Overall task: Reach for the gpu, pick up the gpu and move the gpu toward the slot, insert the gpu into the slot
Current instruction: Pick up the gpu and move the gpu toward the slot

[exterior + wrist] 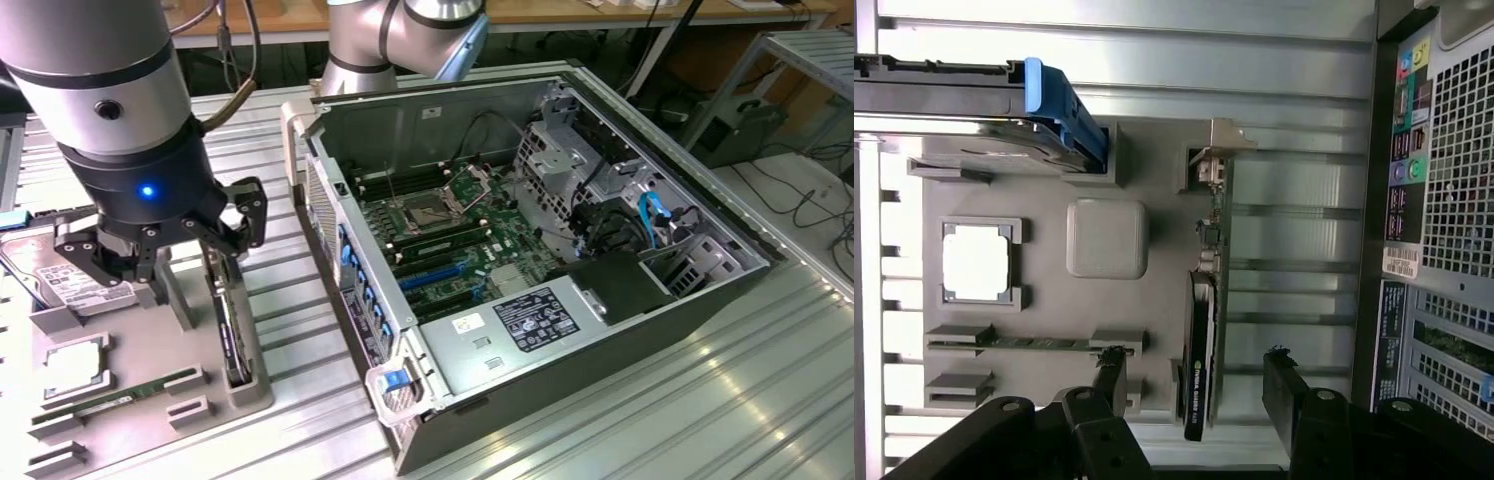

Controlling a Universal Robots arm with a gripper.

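finding one: the claw (187, 280) hangs over the grey fixture tray (200, 410) at the exterior view's left, with its jaws spread wide and gripping nothing. in the wrist view the claw (1197, 365) straddles the gpu (1203, 310), one finger beside each flat face and both apart from it. judgement: the jaws are lined up across the card's thin dimension, so that closing would pinch its faces rather than its ends.

finding two: the gpu (230, 335) stands on its long edge in a slotted holder on the tray, with the silver bracket at the end away from the fingers. judgement: the upright seating leaves both faces free for a grasp from above. the card is not lifted.

finding three: the slot (430, 272), a blue strip on the green motherboard (501, 230), lies inside the computer case (441, 120), well apart from the gpu. the case rests on its side on the ribbed metal bench (667, 400) with the open side up, which i judge gives access from overhead.

finding four: the hard drive (67, 278), the processor (78, 362) and the memory stick (120, 397) sit in their own recesses on the tray, clear of the claw.

status: reach stage, not yet a grasp.
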